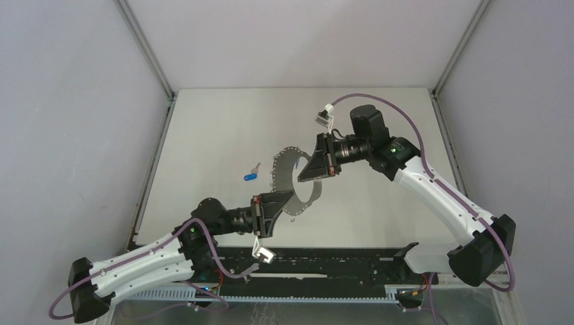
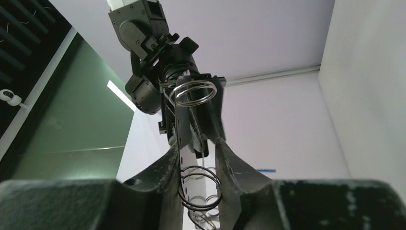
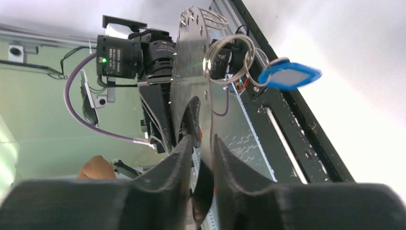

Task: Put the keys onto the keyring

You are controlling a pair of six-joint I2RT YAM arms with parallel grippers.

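While the keyring (image 1: 275,170) stands tilted above the table (image 1: 216,128) between the 2 arms, each gripper meets its rim from an opposite side. The left gripper (image 2: 198,158) is closed on the fringe of wire loops at the near edge, its fingers (image 2: 167,167) pressing a coil from both sides. The right gripper (image 3: 202,143) straddles the far rim with its jaws slightly parted, seemingly with a sliver of gap beside the thin metal, though the view there is dark. The lighter-tagged key (image 3: 289,76) hangs from a loop on the hoop near the right gripper. The darker-tagged key (image 1: 251,177) lies on the table left of the hoop, apart from it
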